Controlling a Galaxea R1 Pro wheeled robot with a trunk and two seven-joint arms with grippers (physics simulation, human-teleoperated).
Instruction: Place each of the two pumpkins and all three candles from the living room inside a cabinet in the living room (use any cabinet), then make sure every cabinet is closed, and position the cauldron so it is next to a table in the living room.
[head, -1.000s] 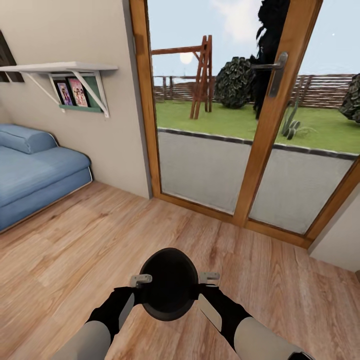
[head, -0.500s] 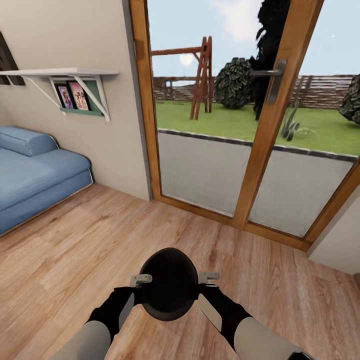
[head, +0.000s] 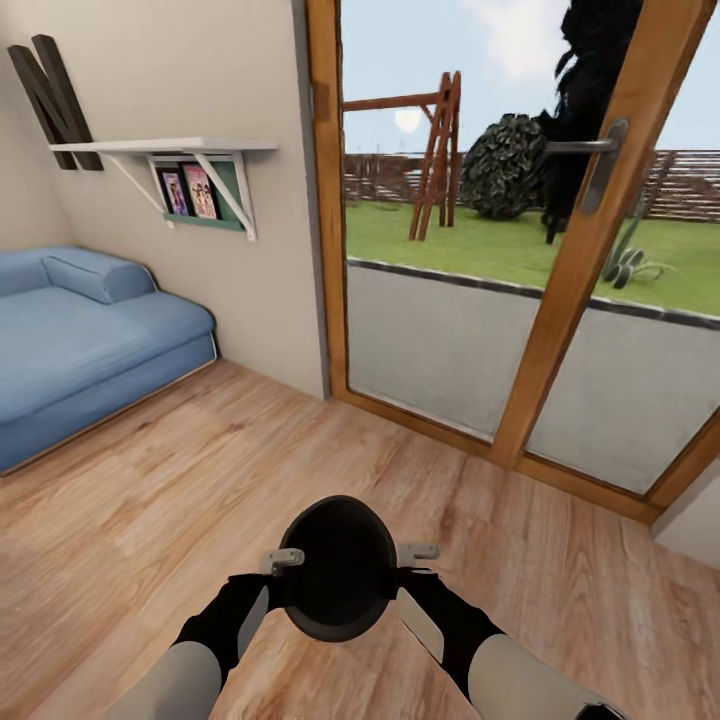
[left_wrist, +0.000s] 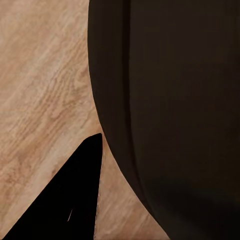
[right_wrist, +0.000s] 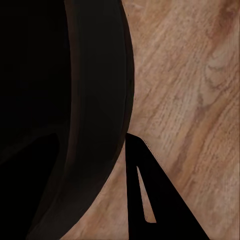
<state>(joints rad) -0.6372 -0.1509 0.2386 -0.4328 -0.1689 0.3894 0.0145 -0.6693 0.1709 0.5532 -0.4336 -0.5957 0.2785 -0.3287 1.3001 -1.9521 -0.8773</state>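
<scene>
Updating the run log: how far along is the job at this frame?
In hand: the squat matte black cauldron is carried between the left gripper and right gripper above the wooden floor. Left: setting it beside a table. Pumpkins, candles and cabinets can't be judged here.

Ahead of me the cauldron (head: 336, 568) sits between my two arms, the left end effector (head: 283, 560) on its left side and the right end effector (head: 417, 551) on its right, above the floor (head: 150, 480). The sofa (head: 80, 340) lies far left, under a wall shelf (head: 160, 148). The glass door (head: 520, 250) stands beyond, to the right.
</scene>
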